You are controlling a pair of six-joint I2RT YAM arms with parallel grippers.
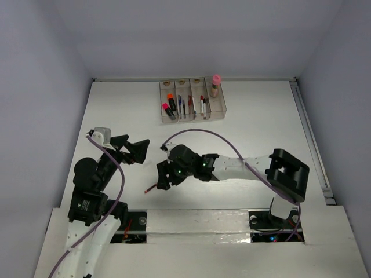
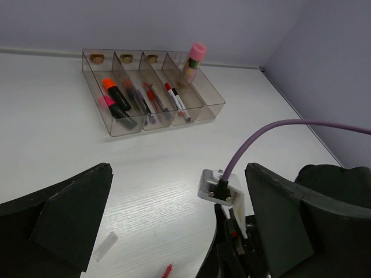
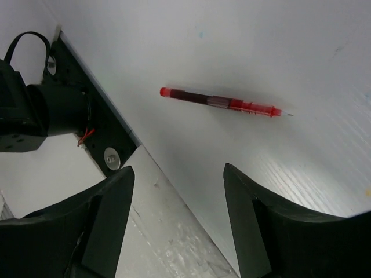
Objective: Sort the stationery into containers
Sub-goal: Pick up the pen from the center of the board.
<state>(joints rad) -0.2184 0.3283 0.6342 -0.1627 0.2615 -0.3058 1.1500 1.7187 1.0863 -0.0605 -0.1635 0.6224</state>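
Red pen point(image 3: 223, 102) lying flat on counter point(image 1: 261, 116), well apart from bins point(image 1: 222, 110), toward near edge. Right claw point(image 1: 163, 175) hanging close by red pen, fingers spread wide, gripping nothing, not touching it. Left claw point(image 1: 134, 152) likewise spread, empty, pointing toward bins. Inside bins, counting from left end: orange-capped highlighter point(image 1: 170, 98) and pink-capped highlighter point(image 1: 167, 109) lying in 1st; thin pens point(image 2: 142, 101) and white marker point(image 2: 174, 95) lying in middle 2; glue stick point(image 1: 215, 84) standing at far end of 4th.

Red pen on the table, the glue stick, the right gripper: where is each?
red pen point(image 3: 220, 102), right wrist view, mid-barrel.
glue stick point(image 1: 215, 87), top external view, beige body below the cap.
right gripper point(image 3: 177, 171), right wrist view, midway between its fingertips.
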